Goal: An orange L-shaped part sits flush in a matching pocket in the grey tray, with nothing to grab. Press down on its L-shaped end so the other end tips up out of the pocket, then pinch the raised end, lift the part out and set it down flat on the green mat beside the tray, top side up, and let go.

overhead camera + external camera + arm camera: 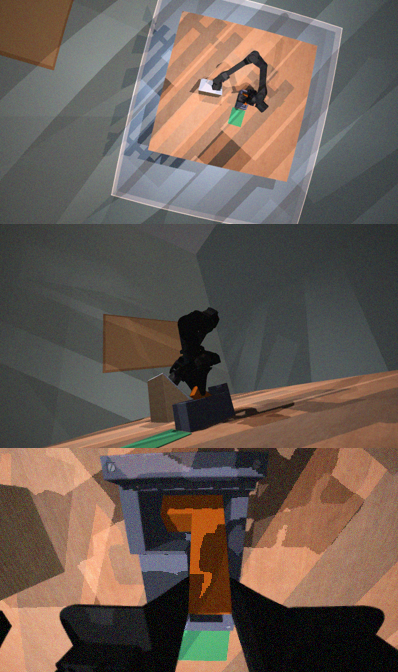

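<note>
Orange part pinched at its raised end, over the tray pocket

The orange L-shaped part [207, 553] tilts in the grey tray [150, 568] — its L end low at 12 o'clock in the wrist view, its straight end raised at 6 o'clock. The pincer [210, 603] is pinching that raised end, one finger on each side. The green mat [204, 644] lies just beyond the tray at 6 o'clock on the table [194, 133].
</note>
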You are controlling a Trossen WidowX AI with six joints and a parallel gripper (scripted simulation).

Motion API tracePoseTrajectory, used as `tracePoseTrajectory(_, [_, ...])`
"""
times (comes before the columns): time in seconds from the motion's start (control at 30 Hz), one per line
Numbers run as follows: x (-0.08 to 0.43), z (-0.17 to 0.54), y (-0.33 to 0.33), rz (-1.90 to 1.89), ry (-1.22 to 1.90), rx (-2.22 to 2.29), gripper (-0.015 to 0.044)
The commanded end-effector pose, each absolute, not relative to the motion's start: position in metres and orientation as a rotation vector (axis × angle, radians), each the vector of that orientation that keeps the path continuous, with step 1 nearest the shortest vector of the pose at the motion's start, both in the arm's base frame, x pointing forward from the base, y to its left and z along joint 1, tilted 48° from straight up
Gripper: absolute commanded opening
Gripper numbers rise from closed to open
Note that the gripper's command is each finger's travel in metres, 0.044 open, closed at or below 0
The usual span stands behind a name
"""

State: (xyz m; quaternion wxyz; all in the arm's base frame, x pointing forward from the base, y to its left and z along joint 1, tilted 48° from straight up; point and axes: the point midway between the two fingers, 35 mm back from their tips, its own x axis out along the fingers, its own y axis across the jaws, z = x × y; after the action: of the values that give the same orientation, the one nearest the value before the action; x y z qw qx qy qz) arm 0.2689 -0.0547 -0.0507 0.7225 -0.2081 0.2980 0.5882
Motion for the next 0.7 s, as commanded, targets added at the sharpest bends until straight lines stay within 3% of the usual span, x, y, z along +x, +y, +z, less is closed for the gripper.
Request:
tracePoseTrajectory(0.0, [0.268, -0.049, -0.057, 1.301, 0.657, -0.462, 0.0])
tracePoseTrajectory(0.67, [0.264, -0.027, -0.079, 1.301, 0.659, -0.457, 0.0])
